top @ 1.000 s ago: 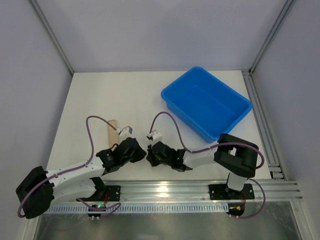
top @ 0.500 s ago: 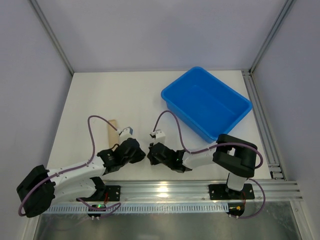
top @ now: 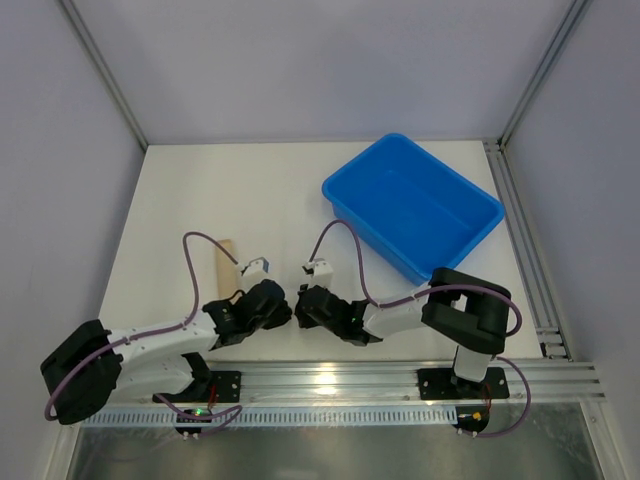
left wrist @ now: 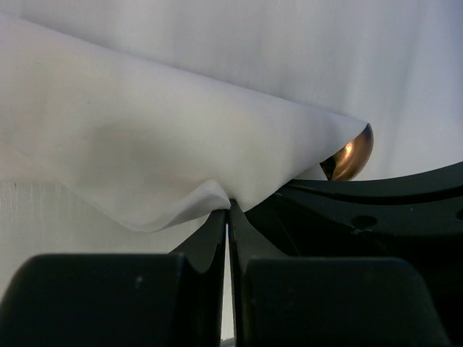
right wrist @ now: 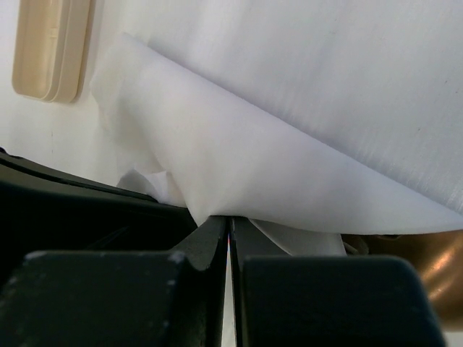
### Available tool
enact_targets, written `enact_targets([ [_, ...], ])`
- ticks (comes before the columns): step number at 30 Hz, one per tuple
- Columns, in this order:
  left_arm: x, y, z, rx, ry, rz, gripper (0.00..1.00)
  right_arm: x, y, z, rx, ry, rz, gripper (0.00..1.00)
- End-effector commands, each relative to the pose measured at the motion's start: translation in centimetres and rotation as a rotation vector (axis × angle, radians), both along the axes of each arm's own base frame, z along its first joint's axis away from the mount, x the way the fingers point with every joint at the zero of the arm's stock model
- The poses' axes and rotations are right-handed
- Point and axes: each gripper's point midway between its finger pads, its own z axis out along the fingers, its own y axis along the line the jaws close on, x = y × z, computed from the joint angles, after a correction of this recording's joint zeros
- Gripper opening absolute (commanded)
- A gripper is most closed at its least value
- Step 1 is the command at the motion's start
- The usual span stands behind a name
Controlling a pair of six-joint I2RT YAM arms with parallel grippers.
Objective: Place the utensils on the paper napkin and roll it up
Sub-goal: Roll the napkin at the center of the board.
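Observation:
In the left wrist view the white paper napkin (left wrist: 145, 166) is folded over, and my left gripper (left wrist: 228, 210) is shut on its near fold. The rounded gold bowl of one of the utensils (left wrist: 352, 155), the spoon, pokes out from under the napkin's right edge. In the right wrist view my right gripper (right wrist: 230, 220) is shut on the napkin (right wrist: 253, 159), with a gold utensil part (right wrist: 434, 267) under the fold at lower right. From above, the left gripper (top: 268, 305) and right gripper (top: 312, 305) sit tip to tip near the front edge, hiding the napkin.
A blue bin (top: 412, 205) stands at the back right. A tan beige tray (top: 222, 262) lies just left of the left gripper, and the same tray (right wrist: 51, 50) shows at the top left of the right wrist view. The rail (top: 330, 378) runs close in front of both wrists.
Both grippers have drifted slightly toward the near edge and turned a little, still pinching the napkin. The left arm's elbow has shifted rightward.

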Motion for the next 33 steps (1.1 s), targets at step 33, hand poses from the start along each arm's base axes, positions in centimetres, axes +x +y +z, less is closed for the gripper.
enact_targets([
  [33, -1.9, -0.2, -2.1, -0.006, 0.044, -0.029, 0.00, -1.3, 1.6, 4.1, -0.008, -0.052, 0.289, 0.04],
])
